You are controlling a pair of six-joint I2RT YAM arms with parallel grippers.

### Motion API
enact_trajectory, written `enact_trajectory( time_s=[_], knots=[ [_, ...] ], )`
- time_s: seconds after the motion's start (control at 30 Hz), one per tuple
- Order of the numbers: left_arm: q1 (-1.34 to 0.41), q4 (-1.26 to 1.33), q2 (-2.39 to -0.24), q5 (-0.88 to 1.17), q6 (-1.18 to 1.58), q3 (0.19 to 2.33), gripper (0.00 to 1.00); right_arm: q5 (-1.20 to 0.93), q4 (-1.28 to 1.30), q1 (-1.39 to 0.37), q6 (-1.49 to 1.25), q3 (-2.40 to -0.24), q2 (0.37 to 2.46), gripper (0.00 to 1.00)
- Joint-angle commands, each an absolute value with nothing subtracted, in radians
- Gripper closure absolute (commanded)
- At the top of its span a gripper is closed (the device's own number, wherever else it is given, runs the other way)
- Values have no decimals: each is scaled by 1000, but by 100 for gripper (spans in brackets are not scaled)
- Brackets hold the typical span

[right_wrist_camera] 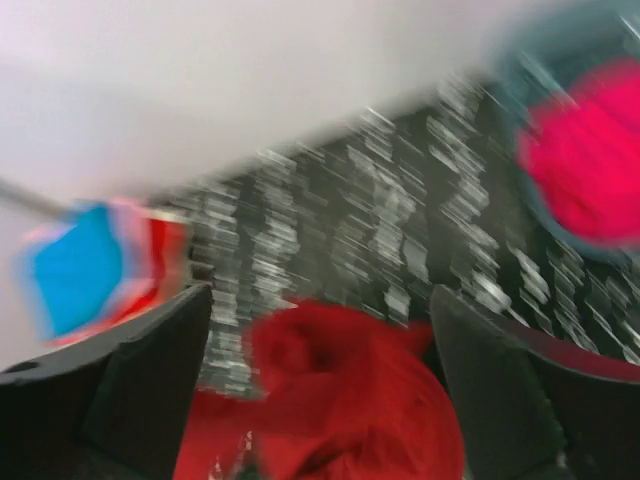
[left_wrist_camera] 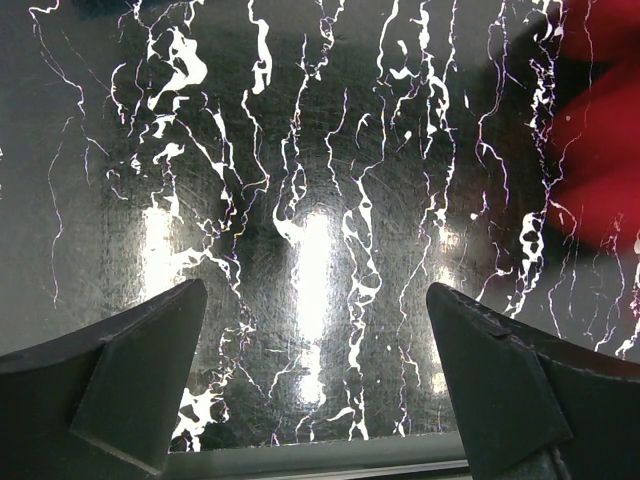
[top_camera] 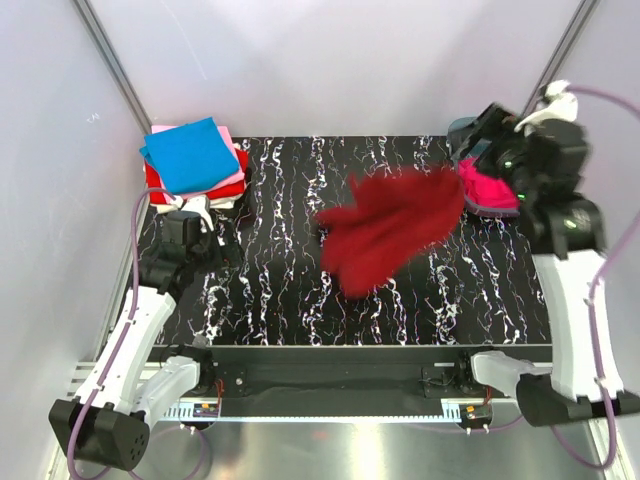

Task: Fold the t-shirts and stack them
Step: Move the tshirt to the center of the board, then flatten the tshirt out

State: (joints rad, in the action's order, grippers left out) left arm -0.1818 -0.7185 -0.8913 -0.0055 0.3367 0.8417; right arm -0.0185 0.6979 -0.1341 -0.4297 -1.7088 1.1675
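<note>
While the right pincer [right_wrist_camera: 320, 290] hangs with its jaws wide apart, the dark red shirt [right_wrist_camera: 340, 400] is flying loose through the air just below and ahead of it, showing in the gap between the jaws. That view is too smeared to tell whether the cloth touches either jaw. Off to this pincer's right, close by, a tub [top_camera: 462, 128] holds a hot pink shirt [top_camera: 487, 190]. Far across to its left, at the table's [top_camera: 280, 290] far corner, lies a stack of folded shirts [top_camera: 200, 180] with a blue shirt [top_camera: 190, 152] on top. Nothing stands between the pincer and the red cloth. Seen from above, the dark red shirt is a crumpled, blurred shape. Its long axis runs on a slant, the far end beside the tub under the right pincer and the other end reaching nearer and leftward toward the middle of the table. The left pincer [left_wrist_camera: 315, 290] is likewise spread, low over bare table just near of the stack. The red shirt is well apart from it, ahead and to its right.
</note>
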Motion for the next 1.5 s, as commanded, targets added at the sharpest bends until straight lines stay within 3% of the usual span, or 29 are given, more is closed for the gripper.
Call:
enact_trajectory(
  time_s=[0.0, 0.27, 0.43, 0.63, 1.03, 1.2, 1.47],
  knots=[
    [-186, -707, -882, -34, 333, 873, 1, 244, 788, -78, -474, -1474, 1304, 0],
    [-187, -707, -893, -28, 333, 871, 1, 5, 697, -8, -485, -1200, 1229, 2],
    [-187, -706, -902, -17, 333, 871, 1, -106, 646, -116, -514, -1080, 1195, 6],
    [-187, -704, -910, -14, 333, 870, 1, -248, 552, -207, -531, -976, 1314, 15],
    [-189, -704, -917, -17, 331, 871, 1, -227, 474, -298, -529, -1006, 1531, 24],
    [-189, -704, -922, -9, 330, 871, 1, -94, 532, -406, -483, -1071, 1568, 24],
    [-189, -703, -919, -8, 330, 871, 1, -5, 580, -413, -384, -1169, 1686, 27]
  ],
)
